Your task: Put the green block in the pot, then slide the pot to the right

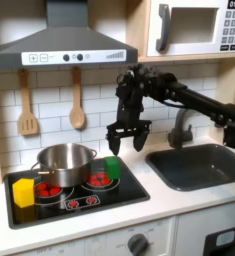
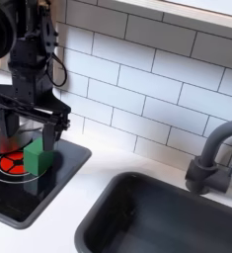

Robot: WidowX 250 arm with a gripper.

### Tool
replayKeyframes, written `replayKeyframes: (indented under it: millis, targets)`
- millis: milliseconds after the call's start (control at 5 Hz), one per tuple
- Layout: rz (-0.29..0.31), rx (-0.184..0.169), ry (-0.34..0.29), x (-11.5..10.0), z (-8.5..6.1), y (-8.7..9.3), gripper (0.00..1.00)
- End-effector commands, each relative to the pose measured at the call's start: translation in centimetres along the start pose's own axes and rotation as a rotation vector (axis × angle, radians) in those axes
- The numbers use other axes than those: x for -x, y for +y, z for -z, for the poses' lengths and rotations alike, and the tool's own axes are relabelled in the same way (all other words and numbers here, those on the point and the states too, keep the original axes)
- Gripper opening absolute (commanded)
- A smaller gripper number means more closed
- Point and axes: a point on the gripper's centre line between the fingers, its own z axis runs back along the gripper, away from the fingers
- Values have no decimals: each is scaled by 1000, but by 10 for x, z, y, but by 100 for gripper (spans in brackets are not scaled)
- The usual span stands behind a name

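Note:
The green block [image 1: 111,167] [image 2: 36,155] stands on the black stovetop [image 1: 124,190], at the back of the burner on the first exterior view's right. The silver pot [image 1: 64,162] sits between the two burners, just left of the block in the first exterior view. My gripper [image 1: 129,137] [image 2: 29,121] hangs open a short way above the block with its fingers pointing down and nothing between them. In the first exterior view it is slightly right of the block. It touches neither block nor pot.
A yellow block [image 1: 24,190] rests at the stovetop's front left corner in the first exterior view. A dark sink [image 1: 204,165] [image 2: 167,217] with a grey faucet [image 1: 181,125] [image 2: 211,158] lies to the right in both exterior views. Wooden utensils [image 1: 77,110] hang on the tiled wall.

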Motion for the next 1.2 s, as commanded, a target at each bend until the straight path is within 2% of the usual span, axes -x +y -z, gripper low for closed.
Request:
replayKeyframes:
  millis: [0,400,800,1000]
  targets:
    - [6,-7,18,-17,17,1,100]
    - [13,-7,33,-34,32,6,100]
    - [25,-5,83,-33,51,4,100]
    - [21,-9,89,-34,54,5,100]
